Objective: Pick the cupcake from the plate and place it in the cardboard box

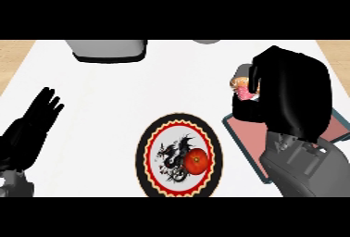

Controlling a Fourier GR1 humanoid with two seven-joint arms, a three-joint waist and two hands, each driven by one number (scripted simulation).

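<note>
cupcake (240, 87) mostly hidden, right robot hand (287, 92) enclosing

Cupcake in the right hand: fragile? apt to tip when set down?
Probably fragile: the cupcake shows soft-looking pink and tan parts, likely to dent under the right hand curled round it. Likely light, since it is small beside the hand. Tipping is hard to judge; its base is hidden.

The right hand (284, 92) hangs over the worktop's right side, fingers curled shut around the cupcake (240, 89). The left hand (31, 122) rests open at the left edge, fingers straight.
</note>
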